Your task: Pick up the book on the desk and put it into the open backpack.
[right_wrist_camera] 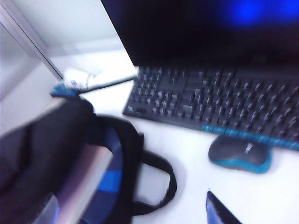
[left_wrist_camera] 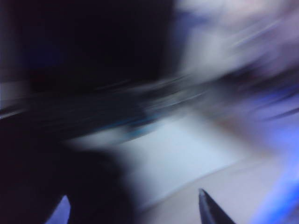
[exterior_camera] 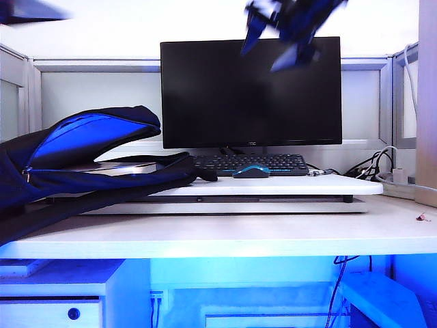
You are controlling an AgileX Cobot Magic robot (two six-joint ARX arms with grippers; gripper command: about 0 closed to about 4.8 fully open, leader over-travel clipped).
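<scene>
While book (right_wrist_camera: pixel 81 184) lies in backpack (exterior_camera: pixel 89 181), right gripper (exterior_camera: pixel 265 58) gapes overhead; left gripper (exterior_camera: pixel 31 11), raised, unreadable.

The right claw (exterior_camera: pixel 273 41) hangs high in the exterior view, level with the monitor's (exterior_camera: pixel 250 92) top edge and in front of its right half, its two fingers pointing down and spread apart, holding nothing. The left claw (left_wrist_camera: pixel 135 210) shows only two dark fingertips in its blurred wrist view, standing apart with nothing between them. Its arm (exterior_camera: pixel 31 10) is a dark smear well left of the monitor.
</scene>
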